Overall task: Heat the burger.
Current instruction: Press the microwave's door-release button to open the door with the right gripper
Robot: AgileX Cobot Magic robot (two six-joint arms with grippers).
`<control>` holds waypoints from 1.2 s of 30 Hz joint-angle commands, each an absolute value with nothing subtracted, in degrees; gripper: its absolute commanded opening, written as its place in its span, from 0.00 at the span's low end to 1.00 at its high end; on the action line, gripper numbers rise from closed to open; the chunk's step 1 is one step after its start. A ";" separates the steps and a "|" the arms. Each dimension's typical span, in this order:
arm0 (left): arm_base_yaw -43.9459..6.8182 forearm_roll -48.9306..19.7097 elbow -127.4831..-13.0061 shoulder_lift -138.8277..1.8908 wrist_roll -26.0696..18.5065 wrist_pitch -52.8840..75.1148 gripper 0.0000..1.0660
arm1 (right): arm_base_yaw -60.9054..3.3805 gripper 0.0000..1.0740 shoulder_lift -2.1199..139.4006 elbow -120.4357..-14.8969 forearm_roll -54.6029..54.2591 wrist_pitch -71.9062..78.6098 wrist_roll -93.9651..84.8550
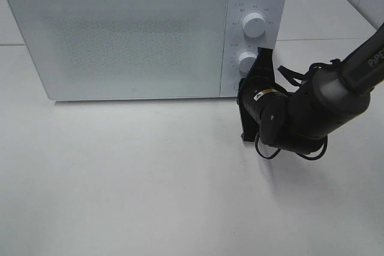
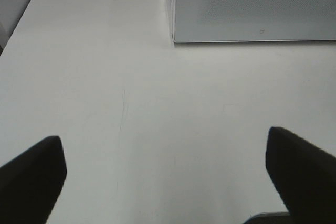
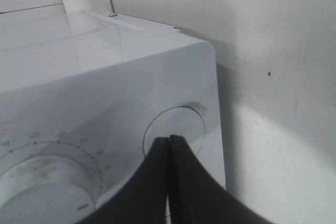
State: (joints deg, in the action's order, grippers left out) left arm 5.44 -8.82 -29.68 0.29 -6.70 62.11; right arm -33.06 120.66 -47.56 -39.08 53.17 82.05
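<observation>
We log the microwave door shut and no burger in view.
High view: right arm (image 1: 312,106) at the microwave (image 1: 120,34) panel. Left wrist: left fingers (image 2: 299,177) spread above the desk (image 2: 157,103). Right wrist: right fingers (image 3: 152,182) pressed together at a round button (image 3: 181,121); burger's position relative to them unknown.

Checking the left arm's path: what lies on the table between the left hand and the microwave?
Nothing. In the left wrist view, the stretch of table between the open left hand and the microwave is bare white surface, showing only faint scratches.
</observation>
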 commanded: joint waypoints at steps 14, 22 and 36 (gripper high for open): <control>5.61 -8.94 -29.62 0.74 -6.36 61.48 0.92 | -32.09 0.00 122.84 -50.76 -39.02 52.83 80.90; 5.61 -8.94 -29.62 0.74 -6.36 61.48 0.92 | -32.09 0.00 123.53 -53.11 -39.71 54.09 79.87; 5.61 -8.94 -29.62 0.74 -6.36 61.48 0.92 | -32.03 0.00 124.85 -57.87 -41.71 62.11 76.38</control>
